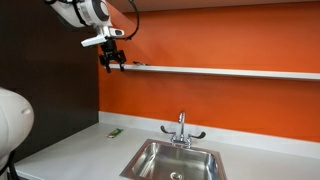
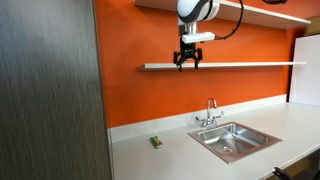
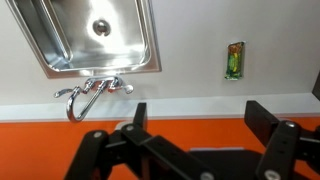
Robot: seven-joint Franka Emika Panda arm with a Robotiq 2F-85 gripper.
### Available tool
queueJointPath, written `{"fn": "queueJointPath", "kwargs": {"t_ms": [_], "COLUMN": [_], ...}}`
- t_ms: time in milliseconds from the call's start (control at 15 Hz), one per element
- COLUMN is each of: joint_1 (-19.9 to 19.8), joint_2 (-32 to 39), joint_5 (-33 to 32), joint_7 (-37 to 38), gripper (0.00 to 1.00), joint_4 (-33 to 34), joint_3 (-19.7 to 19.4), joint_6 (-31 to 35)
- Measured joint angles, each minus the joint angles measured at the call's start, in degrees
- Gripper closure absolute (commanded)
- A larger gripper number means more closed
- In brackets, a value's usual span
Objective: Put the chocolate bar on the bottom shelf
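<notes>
The long white shelf board (image 1: 230, 71) runs along the orange wall, with open air between it and the grey-white countertop (image 1: 85, 150). The black Robotiq gripper (image 1: 113, 64) hangs at the shelf's front edge with its jaws spread wide, holding nothing. The dark chocolate bar cannot be made out in any view. A small light-green flat item (image 3: 234, 60) lies beside the steel sink (image 3: 60, 62).

An orange wall (image 1: 220, 100) backs a pale grey-white countertop (image 1: 80, 150). A stainless steel sink (image 1: 165, 160) is set into the countertop, with a chrome faucet (image 1: 181, 128) at its rear edge by the wall. A dark wood-grain panel (image 2: 50, 90) stands beside the orange wall. Lighting is even.
</notes>
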Motion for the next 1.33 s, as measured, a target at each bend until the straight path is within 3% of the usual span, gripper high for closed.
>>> {"fn": "queueJointPath", "kwargs": {"t_ms": [467,667,1000,1333], "joint_1": [-0.71,-2.61,-6.68,-8.79], "joint_2": [-4.51,-3.79,0.51,8.16], "joint_5": [0.14,0.5,0.56,0.92], "joint_7": [9.58,10.67,10.89,10.7], "gripper": [0.0,0.0,0.0,0.0], "joint_4": [-26.07,-33.92,-40.98,-41.41], "joint_3": [1.2,1.12,0.26,-2.04], "joint_6": [19.57,27.2,37.95,44.0]}}
